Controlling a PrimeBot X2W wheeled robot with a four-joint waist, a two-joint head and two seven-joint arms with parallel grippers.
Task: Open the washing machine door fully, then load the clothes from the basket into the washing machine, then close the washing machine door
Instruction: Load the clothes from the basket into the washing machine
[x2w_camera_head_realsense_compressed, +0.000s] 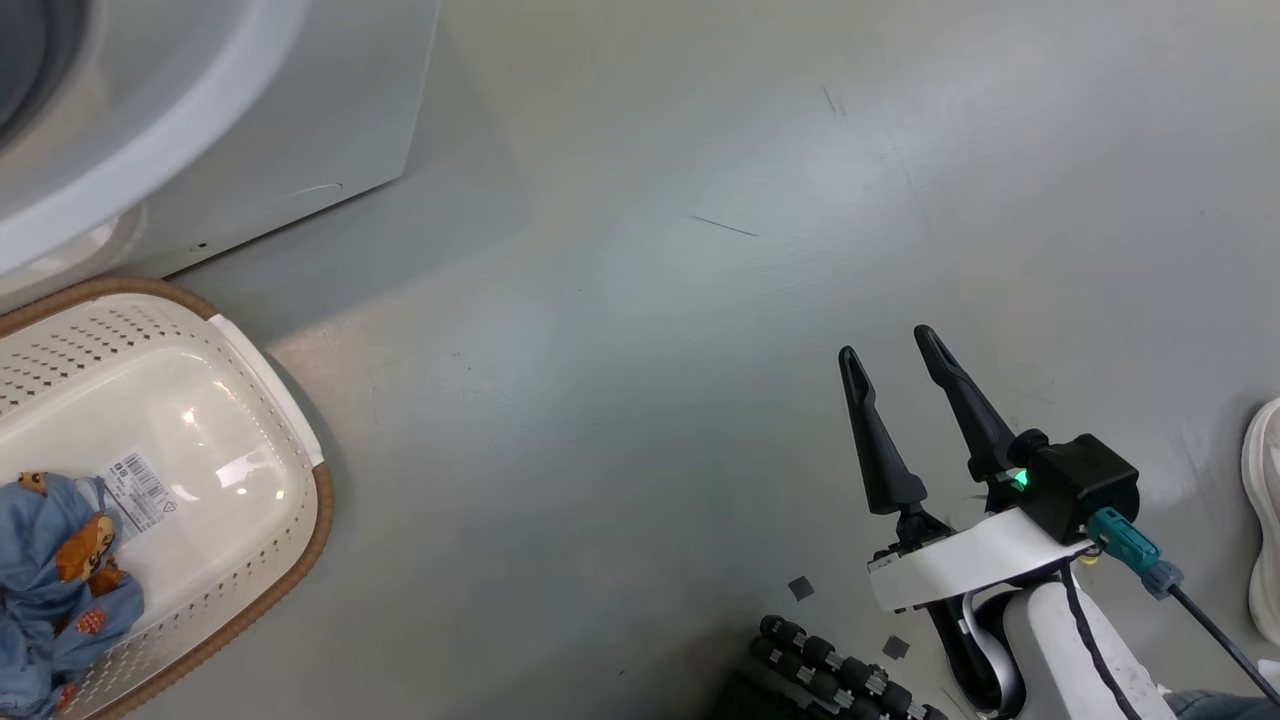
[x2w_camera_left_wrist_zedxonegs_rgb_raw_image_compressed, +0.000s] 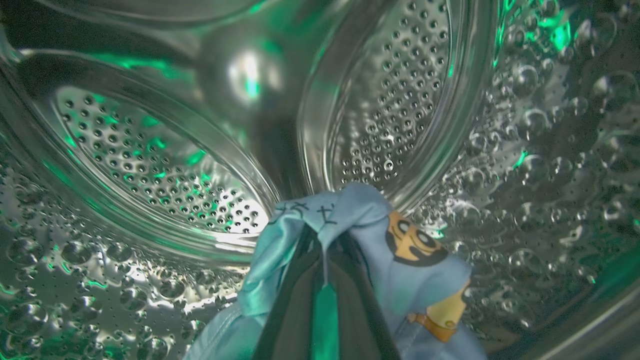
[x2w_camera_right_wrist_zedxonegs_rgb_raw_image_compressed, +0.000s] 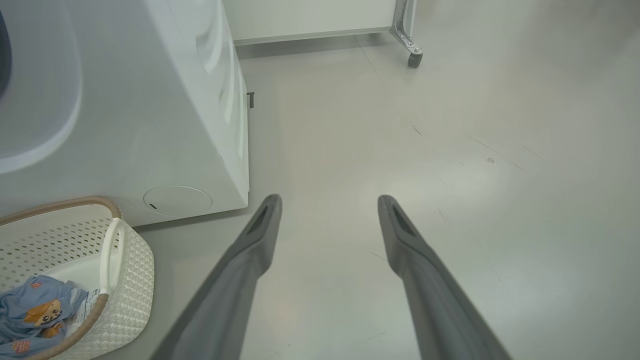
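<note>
In the left wrist view my left gripper (x2w_camera_left_wrist_zedxonegs_rgb_raw_image_compressed: 322, 250) is inside the washing machine's shiny perforated steel drum (x2w_camera_left_wrist_zedxonegs_rgb_raw_image_compressed: 165, 165), shut on a blue garment printed with bears (x2w_camera_left_wrist_zedxonegs_rgb_raw_image_compressed: 400, 260) that drapes over its fingers. The white washing machine (x2w_camera_head_realsense_compressed: 250, 120) stands at the upper left of the head view. Below it sits the cream basket (x2w_camera_head_realsense_compressed: 200, 450) with brown rim, holding blue bear-print clothes (x2w_camera_head_realsense_compressed: 60, 590) at its near end. My right gripper (x2w_camera_head_realsense_compressed: 890, 345) hovers open over bare floor at the lower right, holding nothing. The washing machine door is open and partly in view.
A white shoe (x2w_camera_head_realsense_compressed: 1262, 520) shows at the right edge of the head view. Small dark squares (x2w_camera_head_realsense_compressed: 800, 588) lie on the grey floor near my base. A wheeled metal frame leg (x2w_camera_right_wrist_zedxonegs_rgb_raw_image_compressed: 411, 50) stands beyond the washer (x2w_camera_right_wrist_zedxonegs_rgb_raw_image_compressed: 150, 100) in the right wrist view.
</note>
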